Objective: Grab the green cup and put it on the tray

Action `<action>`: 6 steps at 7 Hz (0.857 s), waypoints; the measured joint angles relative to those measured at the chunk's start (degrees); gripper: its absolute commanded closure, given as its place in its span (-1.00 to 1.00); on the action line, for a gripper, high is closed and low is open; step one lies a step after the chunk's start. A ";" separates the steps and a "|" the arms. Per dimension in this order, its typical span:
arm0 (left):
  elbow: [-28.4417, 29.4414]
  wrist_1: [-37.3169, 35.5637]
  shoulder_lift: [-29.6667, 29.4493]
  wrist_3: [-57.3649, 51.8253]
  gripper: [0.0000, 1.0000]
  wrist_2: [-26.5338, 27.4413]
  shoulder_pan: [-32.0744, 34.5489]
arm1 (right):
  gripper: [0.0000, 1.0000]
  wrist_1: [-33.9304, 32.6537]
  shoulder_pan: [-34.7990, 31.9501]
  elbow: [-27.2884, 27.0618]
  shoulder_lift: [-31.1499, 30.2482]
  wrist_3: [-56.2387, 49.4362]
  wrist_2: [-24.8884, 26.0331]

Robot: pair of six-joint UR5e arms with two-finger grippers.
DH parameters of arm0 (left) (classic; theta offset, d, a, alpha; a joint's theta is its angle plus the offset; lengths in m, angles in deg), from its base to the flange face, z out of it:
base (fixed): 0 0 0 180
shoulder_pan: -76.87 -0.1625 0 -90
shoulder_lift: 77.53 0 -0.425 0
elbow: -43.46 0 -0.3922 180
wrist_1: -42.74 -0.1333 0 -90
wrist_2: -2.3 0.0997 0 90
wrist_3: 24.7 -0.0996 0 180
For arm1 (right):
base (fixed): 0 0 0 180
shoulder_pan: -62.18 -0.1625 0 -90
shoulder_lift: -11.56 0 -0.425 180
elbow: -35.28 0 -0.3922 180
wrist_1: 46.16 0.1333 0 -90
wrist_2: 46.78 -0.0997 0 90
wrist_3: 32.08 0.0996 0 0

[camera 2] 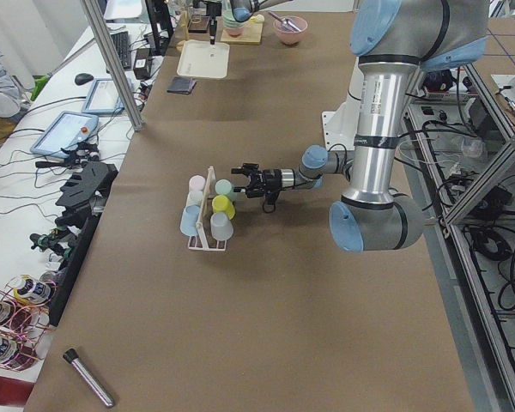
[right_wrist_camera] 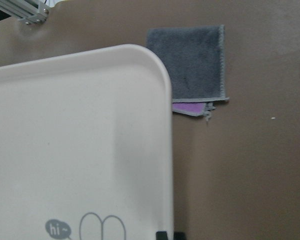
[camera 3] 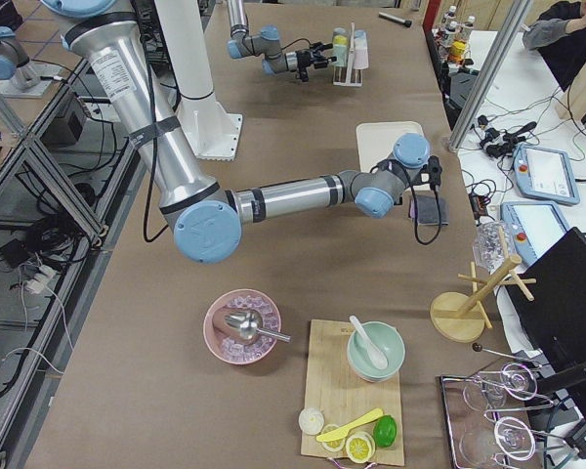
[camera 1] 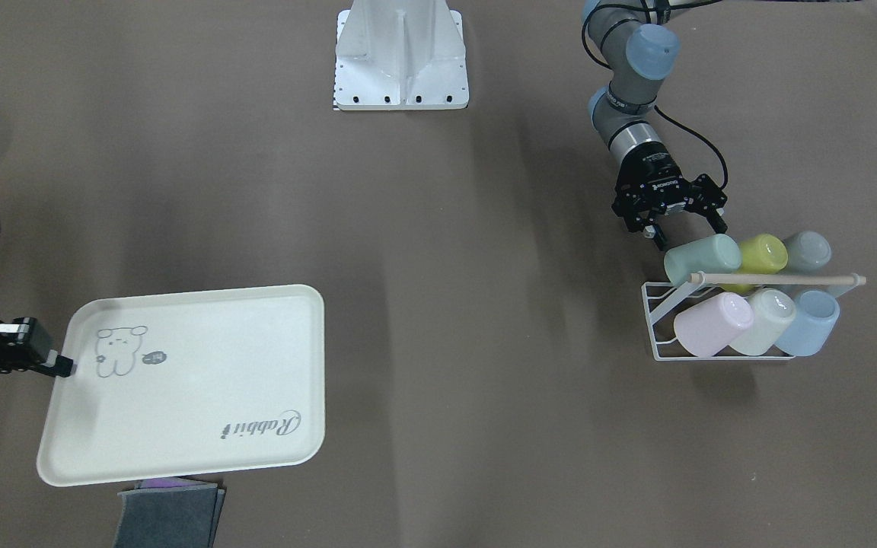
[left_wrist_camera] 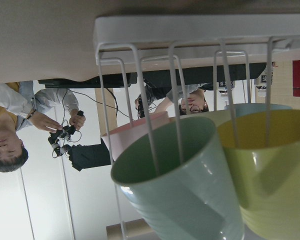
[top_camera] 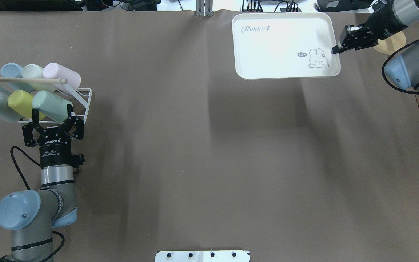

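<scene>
A brown, matte covering spreads over the whole surface (top_camera: 195,145), creased faintly in long bands. At the robot's left end stands a white wire rack (top_camera: 85,97) with a wooden rod across it, holding six pastel cups on their sides in two rows. The green cup (top_camera: 51,104) lies in the near row at the end closest to the middle of the surface, touching the yellow cup (top_camera: 20,103), its mouth facing the left tool (top_camera: 53,115). That tool is spread wide, one finger on each side of the green cup's mouth end; I cannot tell whether they touch it.

Well apart, at the far right corner, the tray (top_camera: 278,43) is held up above the surface, and the right tool (right_wrist_camera: 170,235) is pinching its rim at the short edge beside the drawing. A grey cloth (right_wrist_camera: 190,60) lies just beside the tray, a purple one under it.

Past the surface's far edge sit two people (left_wrist_camera: 10,145) among cables, tablets and aluminium posts. Beyond the right arm stand a cutting board (camera 3: 356,391) and a pink bowl (camera 3: 242,327).
</scene>
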 measured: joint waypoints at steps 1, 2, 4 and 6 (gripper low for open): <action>0.09 -0.04 0.06 1.13 -0.97 0.48 1.21 | 1.00 2.67 3.57 0.04 1.33 4.35 2.73; 0.32 -0.06 0.27 2.42 -0.97 1.10 2.08 | 1.00 5.35 7.40 0.05 2.25 9.50 6.33; 1.74 -0.10 0.15 3.64 -0.97 1.56 2.32 | 1.00 9.16 14.82 0.21 3.10 19.01 13.70; 3.10 -0.08 -0.50 4.00 -0.96 1.61 2.09 | 1.00 10.10 19.65 0.33 3.16 24.45 17.34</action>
